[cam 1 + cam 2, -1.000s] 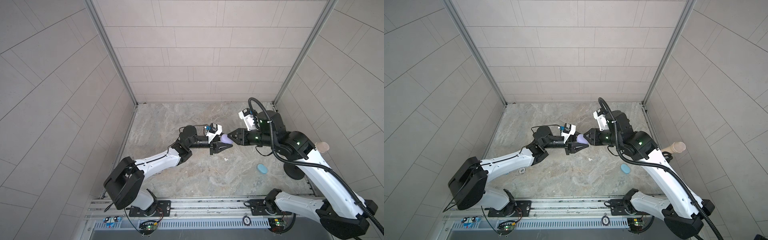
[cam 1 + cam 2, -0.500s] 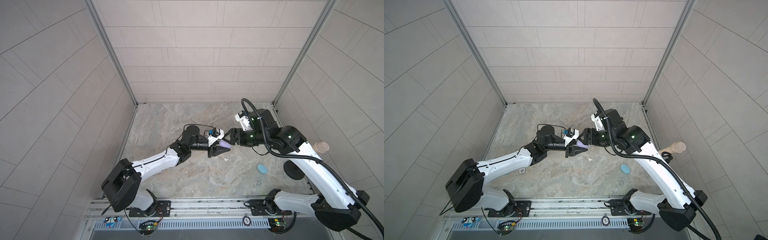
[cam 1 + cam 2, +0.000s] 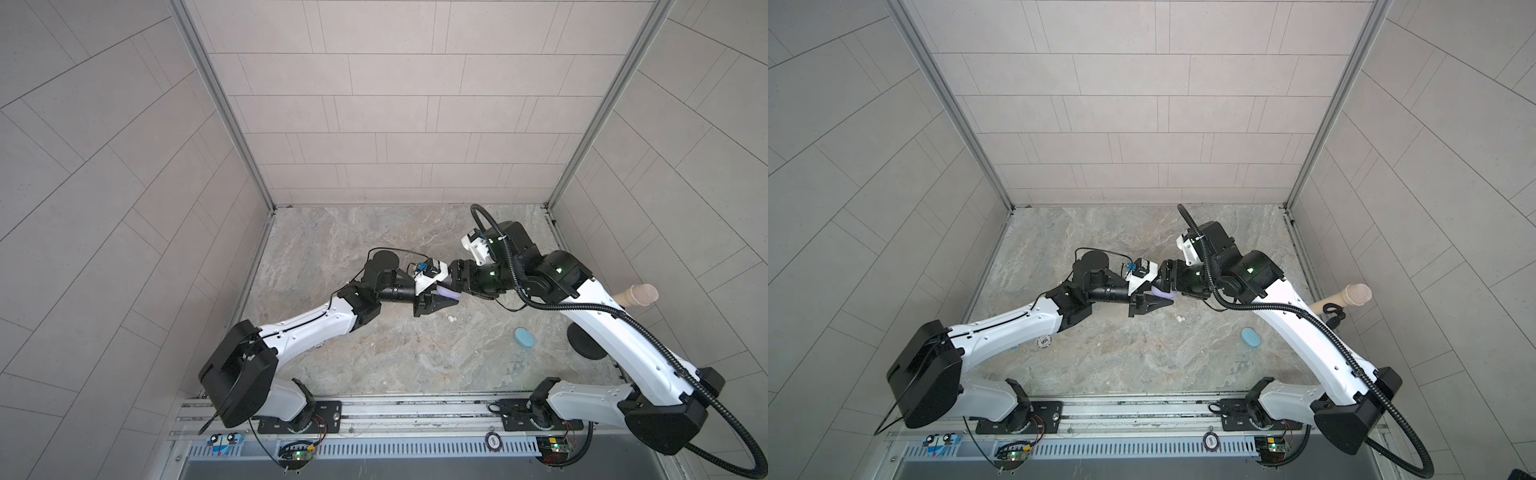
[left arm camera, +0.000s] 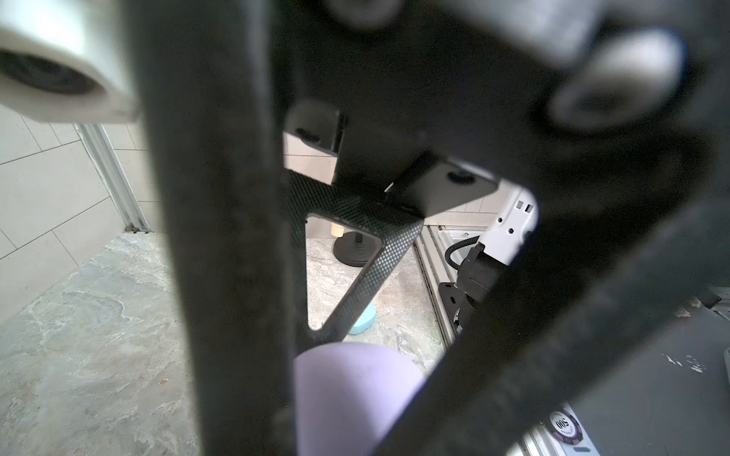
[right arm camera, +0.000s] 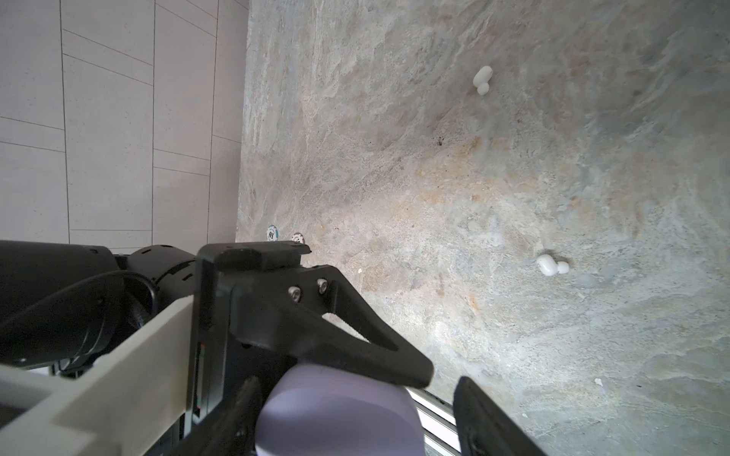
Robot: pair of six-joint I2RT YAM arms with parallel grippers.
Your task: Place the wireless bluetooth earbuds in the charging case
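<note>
Floor (image 3: 374, 357) of grey veined stone carries everything. Clock directions are read in the top views from the spot near its centre where the two grippers meet.

The left arm (image 3: 316, 324) reaches in from 8 o'clock and the right arm (image 3: 602, 328) from 4 o'clock. A beige foam-tipped stick (image 3: 638, 294) on a black round base (image 3: 586, 344) stands between 3 and 4 o'clock, near the right wall.

The left gripper (image 3: 453, 297) is clamped tight on the lilac charging case (image 3: 446, 293) and holds it above the floor. The right gripper (image 5: 355, 381) faces it from 3 o'clock, with its jaws spread wide to either side of that same case. In the right wrist view one finger (image 5: 486, 414) stands clear of the case with a gap between. Whether the opposite finger touches it cannot be told.

A light blue charging case (image 3: 524, 337) lies on the floor at 4 o'clock, well apart from both grippers. A poker chip (image 3: 1043, 340) lies at 8 o'clock beside the left arm.

One white earbud (image 3: 451, 319) lies loose on the floor between 5 and 6 o'clock, near the grippers. The right wrist view shows two such buds (image 5: 482, 80) (image 5: 551, 265), apart from each other.
</note>
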